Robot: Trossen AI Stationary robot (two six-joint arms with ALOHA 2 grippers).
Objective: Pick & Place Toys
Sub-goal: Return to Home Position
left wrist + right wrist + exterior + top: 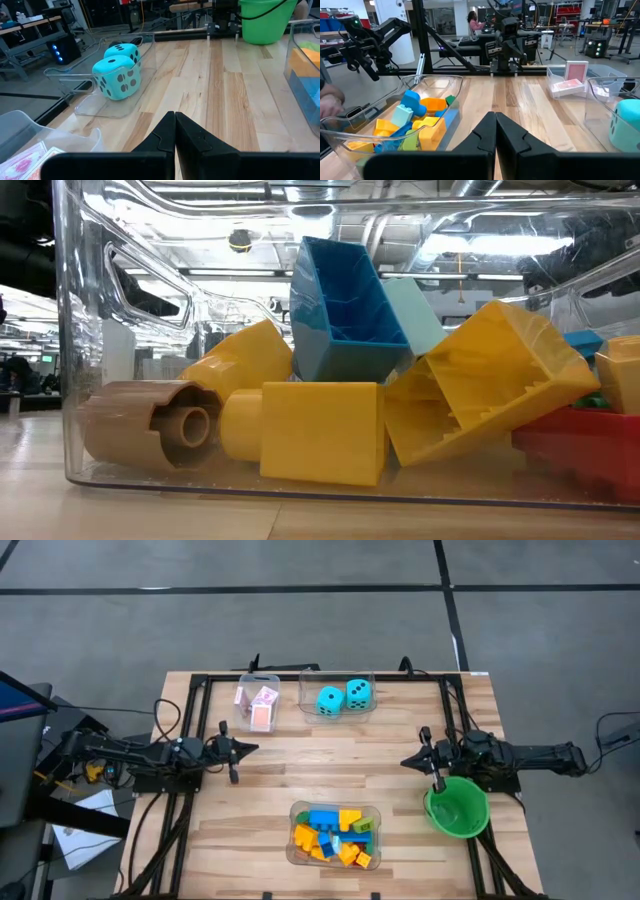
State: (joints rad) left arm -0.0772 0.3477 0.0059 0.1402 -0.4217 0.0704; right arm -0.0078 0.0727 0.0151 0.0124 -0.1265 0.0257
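Several plastic bricks (335, 833), blue, yellow, orange and green, lie in a clear tub (296, 852) at the table's near middle; the low view shows them up close (330, 430). Two cyan dotted dice (343, 696) sit in a clear tub at the far middle, and also show in the left wrist view (117, 75). Pink-backed cards (258, 705) lie in a clear tub to their left. My left gripper (253, 749) is shut and empty at the table's left. My right gripper (404, 761) is shut and empty at the right, beside the green bowl (457, 808).
The green round bowl stands at the table's near right, under my right arm. A black frame (325, 678) runs along the table's far and side edges. Bare wood (330, 765) lies between the two grippers. A person sits in the room beyond (474, 22).
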